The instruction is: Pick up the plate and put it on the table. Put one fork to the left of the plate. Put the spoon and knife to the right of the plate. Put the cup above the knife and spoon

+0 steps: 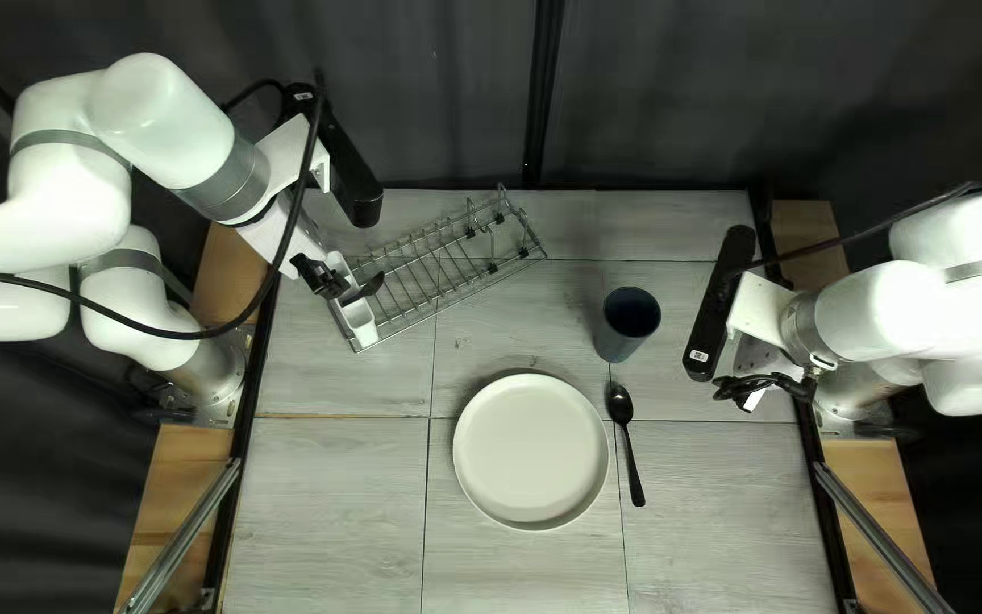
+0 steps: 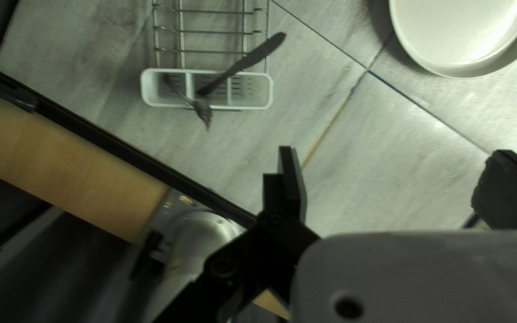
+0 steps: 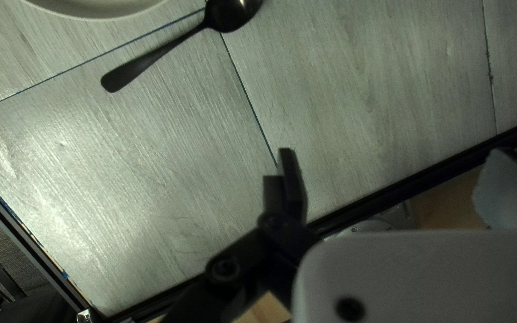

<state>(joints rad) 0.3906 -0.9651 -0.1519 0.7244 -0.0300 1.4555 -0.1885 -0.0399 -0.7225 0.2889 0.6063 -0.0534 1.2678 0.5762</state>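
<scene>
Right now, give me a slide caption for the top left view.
Plate and spoon side by side, cup above the spoon, rack near the left arm.

Clock taken from the plate, top left view. Plate (image 1: pixel 531 451) smooth, softly glossy; spoon (image 1: pixel 620 404) at three, dark metal, bowl glossy; cup (image 1: pixel 629 330) at one, smooth, mostly matt outside; rack (image 2: pixel 210 32) at eleven, shiny metal wire; cutlery holder (image 2: pixel 240 107) at ten, smooth white plastic; in it, fork (image 2: pixel 201 107) of dull metal, knife (image 2: pixel 240 64) dark, matt; tabletop (image 1: pixel 332 500) wood-grained, faint sheen; side board (image 1: pixel 161 489) at nine, wood; curtain (image 1: pixel 423 102) at twelve, matt cloth, creased.
</scene>
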